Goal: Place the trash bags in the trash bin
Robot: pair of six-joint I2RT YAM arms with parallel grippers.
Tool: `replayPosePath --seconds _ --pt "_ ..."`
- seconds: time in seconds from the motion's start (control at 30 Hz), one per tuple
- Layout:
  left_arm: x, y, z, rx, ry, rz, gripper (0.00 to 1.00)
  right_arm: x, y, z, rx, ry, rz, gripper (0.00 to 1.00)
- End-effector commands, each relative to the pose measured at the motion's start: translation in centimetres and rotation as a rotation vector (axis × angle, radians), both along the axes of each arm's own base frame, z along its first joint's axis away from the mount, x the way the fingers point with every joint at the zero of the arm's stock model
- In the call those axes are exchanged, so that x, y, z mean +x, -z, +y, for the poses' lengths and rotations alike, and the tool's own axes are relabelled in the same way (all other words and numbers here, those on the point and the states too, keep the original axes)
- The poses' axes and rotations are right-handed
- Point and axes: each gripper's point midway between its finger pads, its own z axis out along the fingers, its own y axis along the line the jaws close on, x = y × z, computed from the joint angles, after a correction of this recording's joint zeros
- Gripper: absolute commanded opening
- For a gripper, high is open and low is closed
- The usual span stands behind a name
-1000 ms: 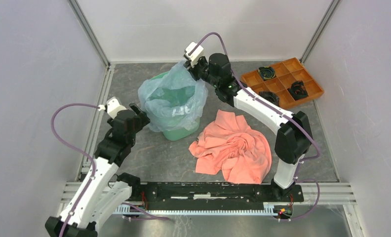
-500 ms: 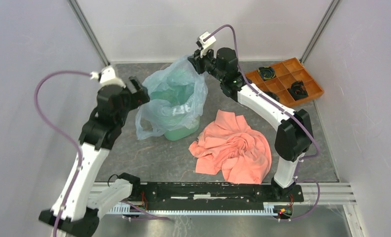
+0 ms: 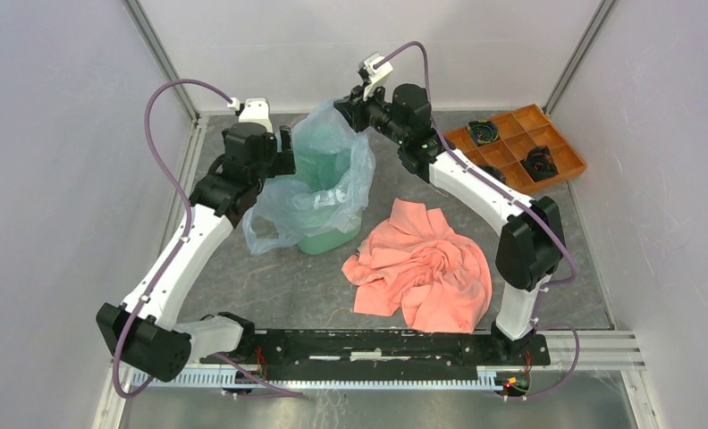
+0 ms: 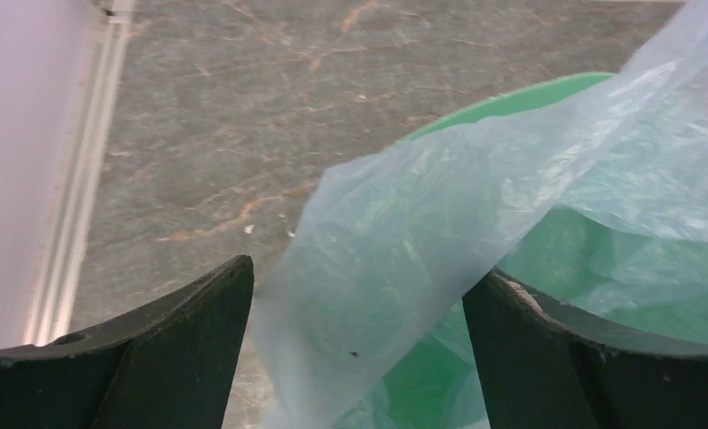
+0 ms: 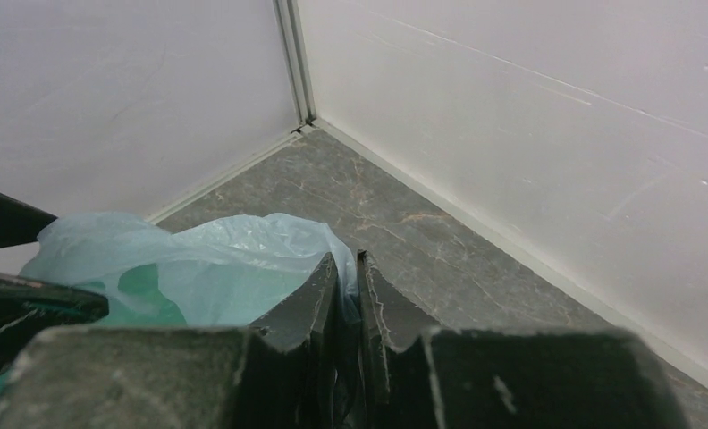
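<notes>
The pale blue-grey trash bag [image 3: 319, 179] drapes over and into the mint-green trash bin [image 3: 328, 239] at the table's middle back. My right gripper [image 3: 343, 105] is shut on the bag's upper edge, above the bin's far side; in the right wrist view the film [image 5: 243, 259] runs between the closed jaws. My left gripper [image 3: 283, 161] is open at the bin's left rim. In the left wrist view a fold of the bag [image 4: 395, 259] hangs between the spread fingers [image 4: 189, 349], untouched, with the bin's rim [image 4: 511, 98] beyond.
A salmon-pink cloth [image 3: 422, 268] lies crumpled right of the bin. An orange compartment tray [image 3: 520, 147] with dark parts stands at the back right. White walls and metal rails [image 3: 176, 192] enclose the table.
My left arm rose and moved slightly back at the bin's left rim. My right gripper lifted the bag's edge slightly. The bag's left side slid down outside the bin.
</notes>
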Motion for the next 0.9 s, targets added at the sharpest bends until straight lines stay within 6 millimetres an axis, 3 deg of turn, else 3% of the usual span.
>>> replayPosePath --seconds 0.0,0.43,0.6,0.87 --pt "0.9 -3.7 3.6 0.101 -0.177 -0.121 0.82 0.3 -1.8 -0.7 0.101 -0.001 -0.007 0.17" --pt "0.7 -3.3 5.1 0.058 -0.236 -0.123 0.35 3.2 1.0 -1.3 0.257 -0.089 0.177 0.16" --pt "1.8 -3.0 6.0 0.018 -0.263 -0.114 0.29 4.1 2.6 -0.9 0.259 -0.101 0.228 0.16" --pt "4.6 0.1 6.9 -0.162 -0.273 -0.032 0.32 5.4 5.5 -1.3 0.237 -0.075 0.287 0.16"
